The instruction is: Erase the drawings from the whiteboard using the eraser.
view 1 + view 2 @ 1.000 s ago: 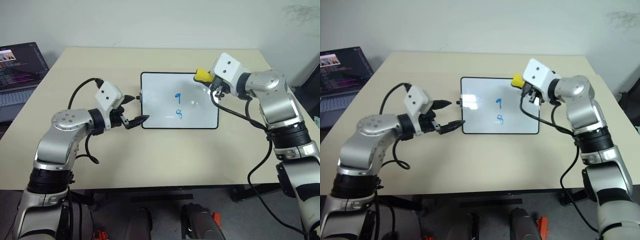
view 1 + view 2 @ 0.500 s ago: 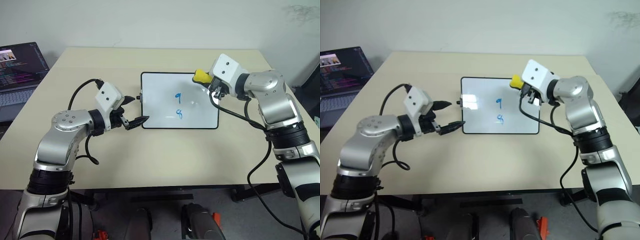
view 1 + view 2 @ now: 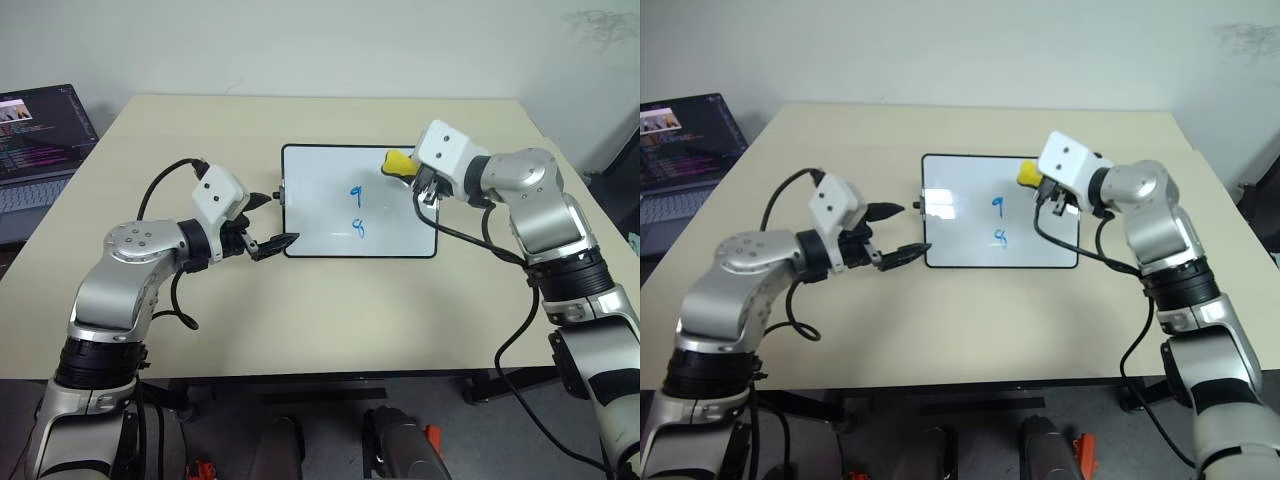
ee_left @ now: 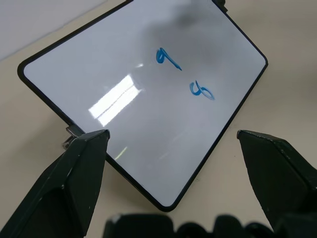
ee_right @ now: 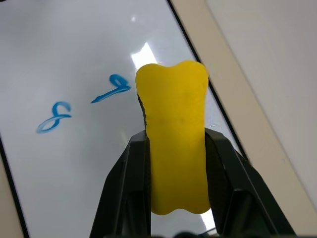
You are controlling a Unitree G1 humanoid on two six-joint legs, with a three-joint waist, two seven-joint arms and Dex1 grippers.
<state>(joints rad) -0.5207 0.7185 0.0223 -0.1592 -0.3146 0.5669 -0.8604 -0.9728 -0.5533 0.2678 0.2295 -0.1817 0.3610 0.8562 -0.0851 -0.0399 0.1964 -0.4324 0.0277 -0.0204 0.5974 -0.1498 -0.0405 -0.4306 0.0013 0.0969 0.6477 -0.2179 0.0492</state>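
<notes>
Beige table (image 3: 330, 310); whiteboard (image 3: 320, 215) flat at its middle

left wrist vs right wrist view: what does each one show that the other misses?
Left wrist alone: the open left pincer, its fingers spread before the whiteboard's near edge, and a small black side knob. Right wrist alone: the yellow eraser squeezed in the right pincer, above the board. Both share: the glossy whiteboard, two blue drawings on it, and the beige table.
</notes>
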